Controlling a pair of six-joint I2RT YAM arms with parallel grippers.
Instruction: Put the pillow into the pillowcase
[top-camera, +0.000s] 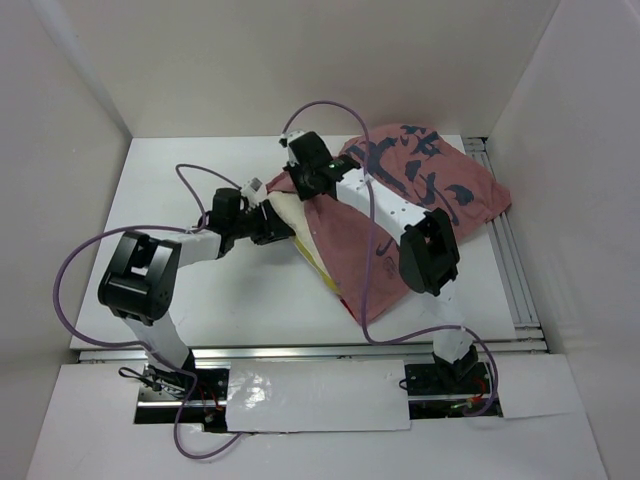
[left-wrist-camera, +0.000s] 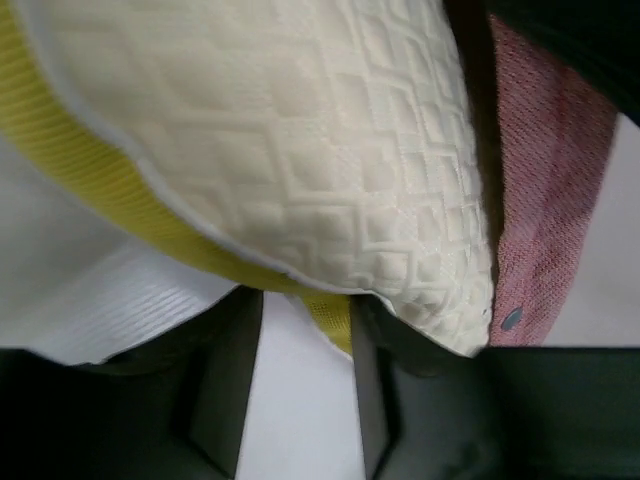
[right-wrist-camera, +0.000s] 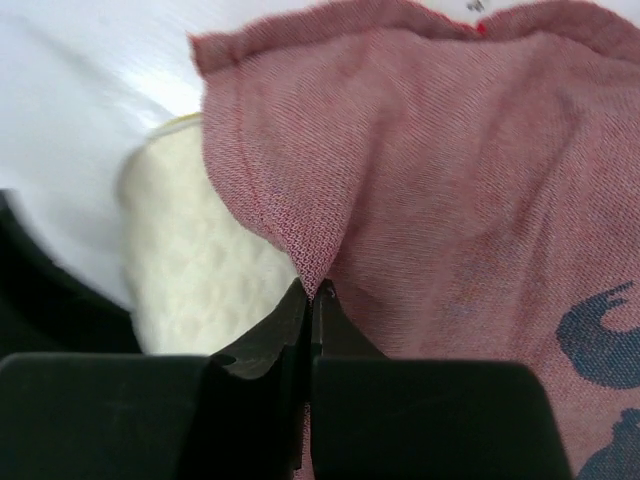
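White tabletop (top-camera: 200, 300); wrist view alone shows pillowcase (right-wrist-camera: 420, 180) pinched.

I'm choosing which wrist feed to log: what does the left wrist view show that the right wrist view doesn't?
Left wrist only: the yellow mesh side band of the cream quilted pillow, a small grey snap on the faded pink fabric pillowcase, and the left tool, fingers apart. Right wrist only: the right tool pinching a pillowcase fold, and dark brush-like marks. Both: pillow and pillowcase.
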